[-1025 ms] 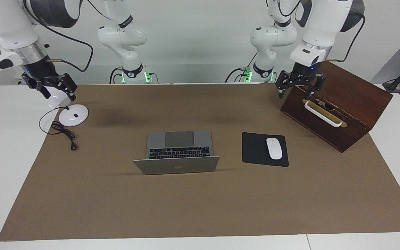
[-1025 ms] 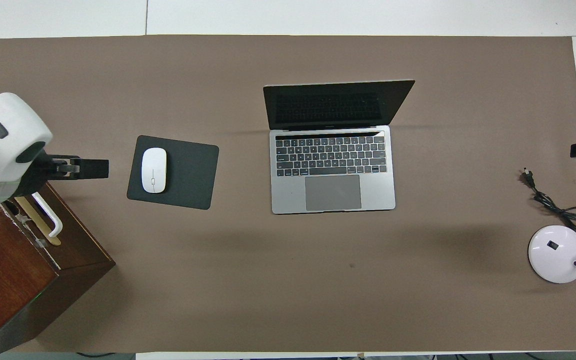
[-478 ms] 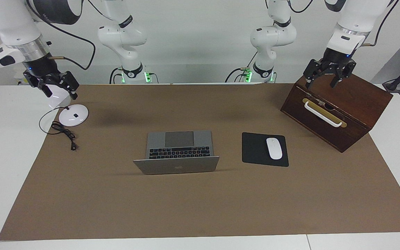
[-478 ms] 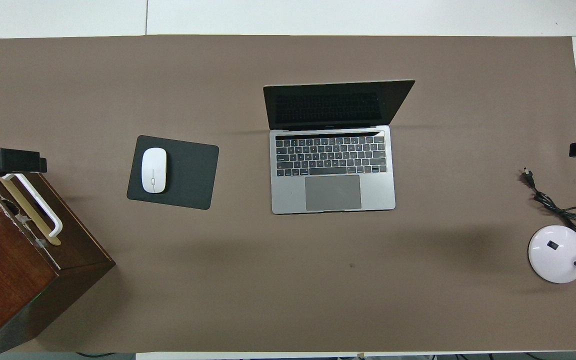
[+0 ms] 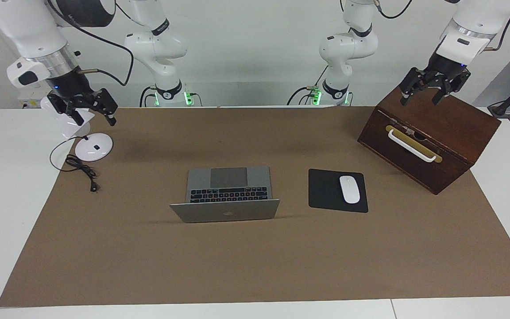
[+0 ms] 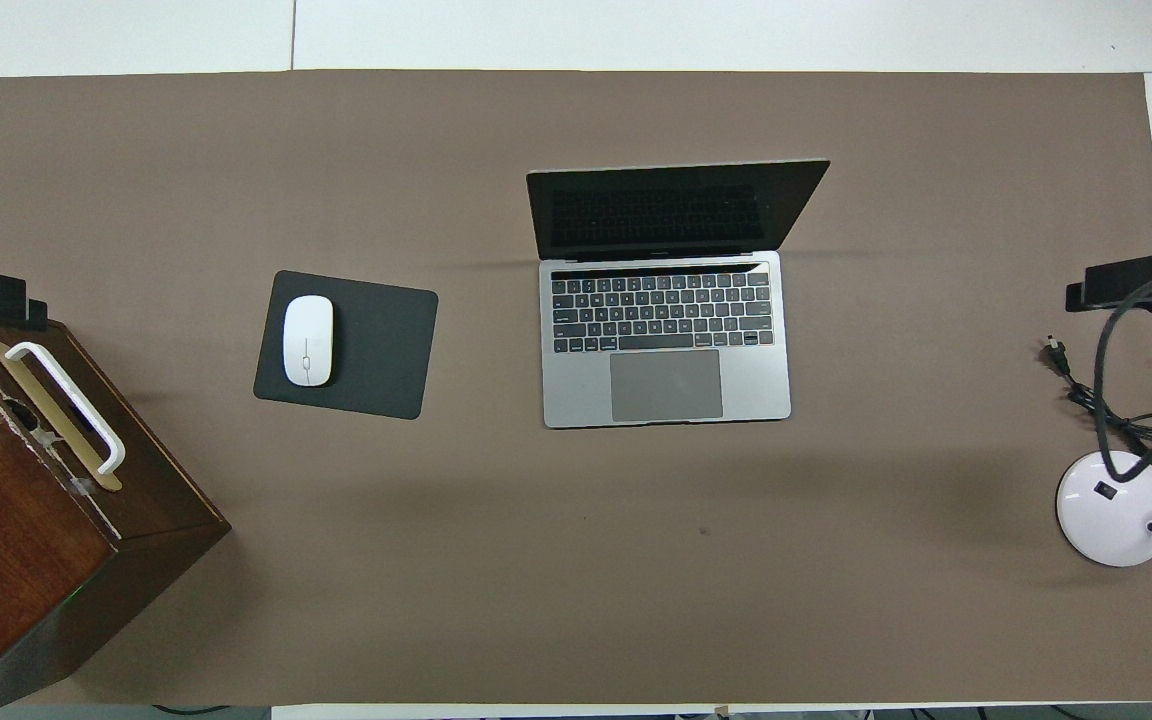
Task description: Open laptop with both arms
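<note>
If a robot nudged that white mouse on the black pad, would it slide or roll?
The white mouse would probably slide rather than roll: it lies flat and low on the mouse pad. Its smooth, rounded shell looks slippery to pinch. It seems light, so a nudge might spin it.

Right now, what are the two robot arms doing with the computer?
Nothing is touching the laptop. It sits already open in the middle of the brown mat, screen up and keyboard showing. The left gripper hangs over the wooden box, and the right gripper hangs over the white desk lamp, each with its fingers spread and holding nothing. A white mouse rests on a black pad beside the laptop.
</note>
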Controlling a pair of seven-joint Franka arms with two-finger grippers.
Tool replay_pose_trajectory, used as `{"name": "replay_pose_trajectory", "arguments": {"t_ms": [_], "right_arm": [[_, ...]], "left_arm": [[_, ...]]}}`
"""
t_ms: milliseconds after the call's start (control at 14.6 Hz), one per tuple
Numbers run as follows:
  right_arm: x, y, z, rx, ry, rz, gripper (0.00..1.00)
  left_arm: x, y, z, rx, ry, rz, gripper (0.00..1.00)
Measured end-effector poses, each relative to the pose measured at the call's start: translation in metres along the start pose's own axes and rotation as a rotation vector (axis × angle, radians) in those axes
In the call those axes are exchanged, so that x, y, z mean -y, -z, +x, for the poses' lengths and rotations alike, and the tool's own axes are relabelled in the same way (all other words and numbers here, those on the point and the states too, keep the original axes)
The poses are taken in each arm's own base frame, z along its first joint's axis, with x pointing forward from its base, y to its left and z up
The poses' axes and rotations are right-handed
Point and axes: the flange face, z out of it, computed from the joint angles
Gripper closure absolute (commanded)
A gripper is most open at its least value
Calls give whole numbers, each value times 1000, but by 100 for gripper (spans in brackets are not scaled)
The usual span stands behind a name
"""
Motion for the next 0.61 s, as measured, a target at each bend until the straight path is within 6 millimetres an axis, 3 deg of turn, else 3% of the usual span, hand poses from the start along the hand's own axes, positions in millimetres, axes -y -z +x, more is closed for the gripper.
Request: {"name": "replay_pose_trajectory", "arguments": {"t_ms": [205,615], "right_arm": [[27,0,2,4,42,-2,0],[30,23,11,42,47,-9,0]], "left_arm": [[8,-15,4,30,15,0,0],[11,-55,-4,112,23,3,0]]}}
